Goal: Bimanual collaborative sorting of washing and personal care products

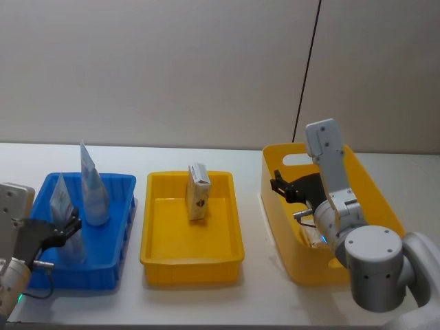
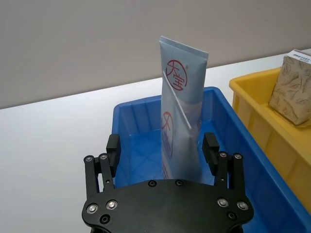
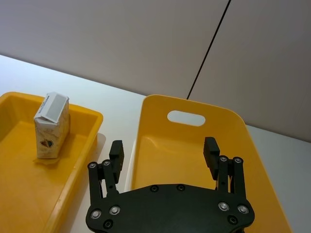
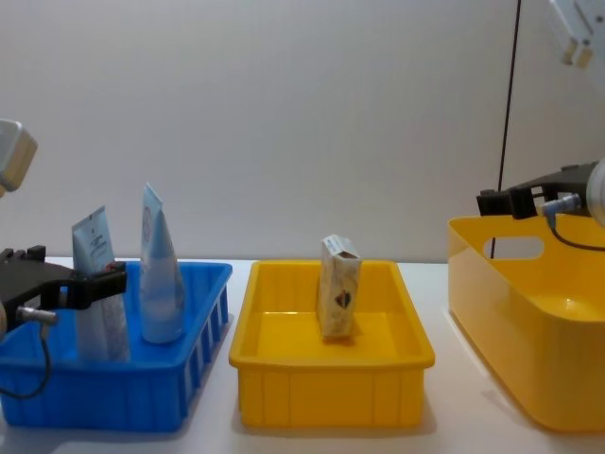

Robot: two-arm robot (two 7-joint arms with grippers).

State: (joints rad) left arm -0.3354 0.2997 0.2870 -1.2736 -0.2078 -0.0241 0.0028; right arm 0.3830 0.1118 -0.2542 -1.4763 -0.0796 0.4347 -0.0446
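Two pale blue-white tubes stand upright in the blue bin [image 1: 117, 237]. The nearer tube [image 1: 62, 199] [image 2: 177, 150] stands between the fingers of my left gripper [image 1: 65, 230] [image 2: 162, 143], which is open with both pads apart from it. The taller tube [image 1: 93, 189] [image 2: 187, 68] stands just behind. A white-beige carton [image 1: 198, 192] [image 3: 51, 128] stands upright in the yellow tray [image 1: 192, 265]. My right gripper [image 1: 280, 187] [image 3: 164, 148] hangs open and empty over the left rim of the tall yellow bin [image 1: 302, 271].
The three containers stand in a row on a white table [image 1: 206, 299], blue at the left, yellow tray in the middle, tall yellow bin [image 3: 189, 145] at the right. A grey wall rises close behind. A black cable [image 1: 309, 69] runs down the wall.
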